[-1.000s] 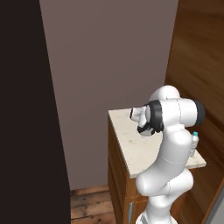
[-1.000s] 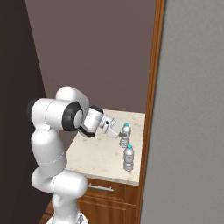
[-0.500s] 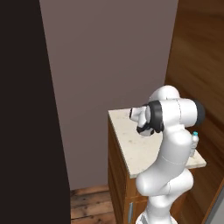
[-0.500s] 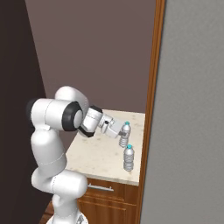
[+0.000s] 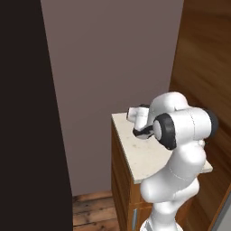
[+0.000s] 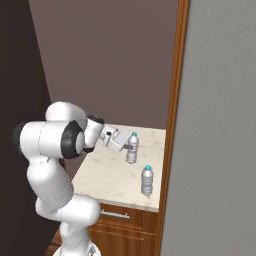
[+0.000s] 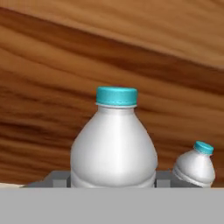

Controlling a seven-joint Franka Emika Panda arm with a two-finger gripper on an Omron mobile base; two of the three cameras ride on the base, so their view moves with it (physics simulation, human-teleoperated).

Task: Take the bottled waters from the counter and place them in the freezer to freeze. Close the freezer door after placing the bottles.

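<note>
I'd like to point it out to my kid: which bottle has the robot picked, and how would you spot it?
Find the beige counter beside the wooden panel. Two upright water bottles stand on it. The chosen bottle is the one farther back, clamped in the gripper; the other bottle stands alone near the front edge.

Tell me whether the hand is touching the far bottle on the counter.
Touching. In the hand view the far bottle sits between the two fingertips, pressed against both sides; the right base view shows the hand closed on it.

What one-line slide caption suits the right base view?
Robot hand shut on the far bottled water on the counter; the second bottle stands nearer.
</note>
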